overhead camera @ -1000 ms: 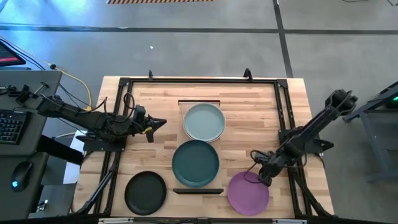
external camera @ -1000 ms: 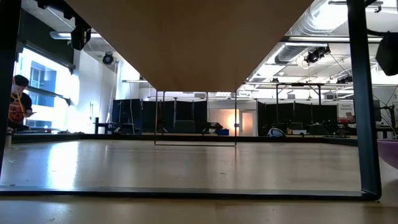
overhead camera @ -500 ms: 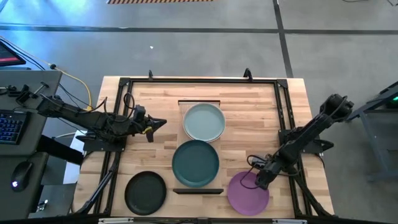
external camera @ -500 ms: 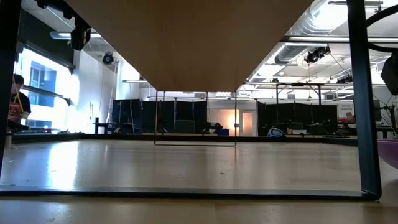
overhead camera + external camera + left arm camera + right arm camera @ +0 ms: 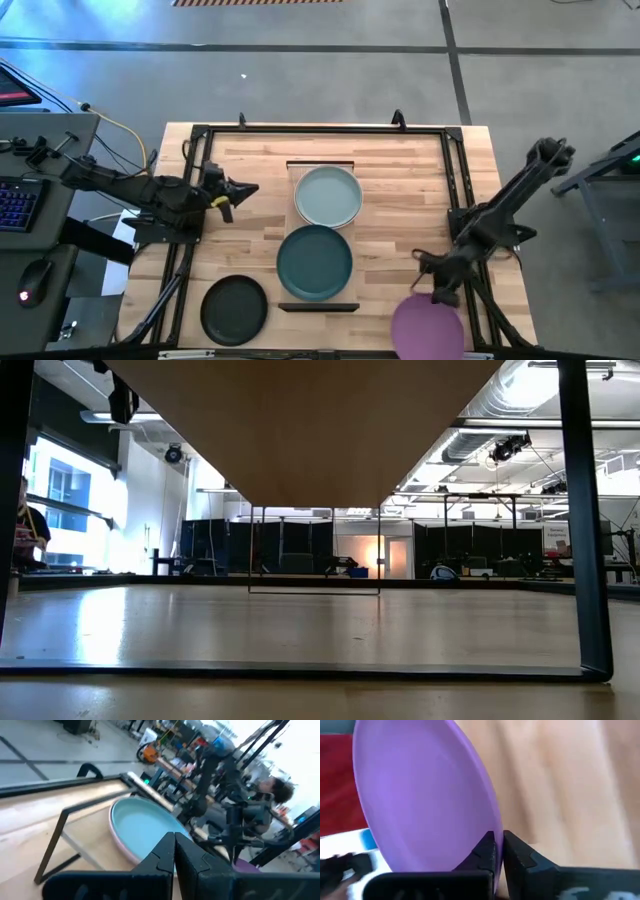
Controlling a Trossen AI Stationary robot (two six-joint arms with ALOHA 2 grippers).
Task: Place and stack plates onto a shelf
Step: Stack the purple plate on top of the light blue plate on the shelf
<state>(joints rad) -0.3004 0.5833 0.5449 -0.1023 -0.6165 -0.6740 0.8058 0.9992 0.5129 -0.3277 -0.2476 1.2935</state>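
My right gripper (image 5: 440, 296) (image 5: 499, 840) is shut on the purple plate (image 5: 428, 326) (image 5: 420, 795) by the table's near right corner. The shelf (image 5: 320, 232) runs down the table's middle. On it stand the pale blue-green plate (image 5: 328, 196) (image 5: 142, 826), which lies on a pink plate (image 5: 125, 851), and the dark teal plate (image 5: 315, 262). The black plate (image 5: 234, 310) lies on the tabletop at the near left. My left gripper (image 5: 248, 189) (image 5: 174, 845) hangs shut and holds nothing, left of the pale plate. My right gripper pinches the purple plate's rim (image 5: 491, 822) between its two fingers, at the plate's far edge (image 5: 436, 304). The fingers come from the far side, slanting down. The plate is tilted in the hold and reaches out past the table's near edge.
A black metal frame (image 5: 455, 200) runs around the tabletop, with uprights at both sides. A desk with a keyboard (image 5: 15, 205) stands left of the table. A person (image 5: 25, 525) shows in the room beyond.
My right gripper has shut on the purple plate's rim and drawn back toward the near right corner. The plate has left its flat place on the tabletop, tipped up and moved with the gripper. My left gripper has drawn back a little toward the left edge.
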